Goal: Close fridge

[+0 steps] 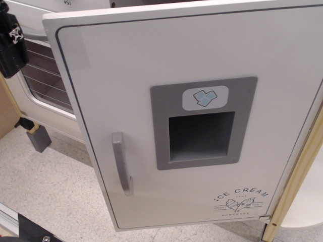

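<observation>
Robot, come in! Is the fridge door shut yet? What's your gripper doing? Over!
Gripper: at top left edge, jaws not readable. Fridge door: swung open, not shut yet. Handle untouched. Nothing seen blocking the door.

bright even light, soft shadows, sharp focus, slight tilt, no glare

**Item count**

One fridge door is in view. It carries one grey handle, one grey recess, one ice-cube sticker and one "ICE CREAM" print. Behind it: one oven door, with several rack wires visible through its window. One black hand shows at the upper left. One grey block stands on the surface.
</observation>
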`<move>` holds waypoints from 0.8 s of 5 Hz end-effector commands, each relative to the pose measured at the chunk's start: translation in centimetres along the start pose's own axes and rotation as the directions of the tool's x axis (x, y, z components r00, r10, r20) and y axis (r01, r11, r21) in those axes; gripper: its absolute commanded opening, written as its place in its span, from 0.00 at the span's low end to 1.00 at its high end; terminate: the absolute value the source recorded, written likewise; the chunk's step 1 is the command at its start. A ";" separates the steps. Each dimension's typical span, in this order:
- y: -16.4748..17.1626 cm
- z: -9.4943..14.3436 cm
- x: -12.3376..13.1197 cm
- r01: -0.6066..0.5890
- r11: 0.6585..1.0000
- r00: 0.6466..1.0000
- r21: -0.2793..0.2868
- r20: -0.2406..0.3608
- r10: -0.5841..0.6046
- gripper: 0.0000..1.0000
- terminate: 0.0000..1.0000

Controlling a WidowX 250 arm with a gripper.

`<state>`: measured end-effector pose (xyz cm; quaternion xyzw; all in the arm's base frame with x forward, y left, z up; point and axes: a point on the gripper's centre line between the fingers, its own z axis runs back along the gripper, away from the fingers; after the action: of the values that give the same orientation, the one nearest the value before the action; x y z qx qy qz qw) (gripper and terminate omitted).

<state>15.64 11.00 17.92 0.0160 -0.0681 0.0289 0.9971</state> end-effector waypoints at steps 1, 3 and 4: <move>0.0 0.0 0.0 0.000 1.000 1.000 0.000 0.000 0.000 1.00 0.00; -2.0 -0.6 -2.0 0.011 0.999 1.000 -0.040 0.002 -0.011 1.00 0.00; -4.3 -0.8 -2.5 0.019 0.999 1.000 -0.046 0.023 -0.018 1.00 0.00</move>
<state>13.29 6.25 16.31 -0.0073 -0.0775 0.0191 0.9968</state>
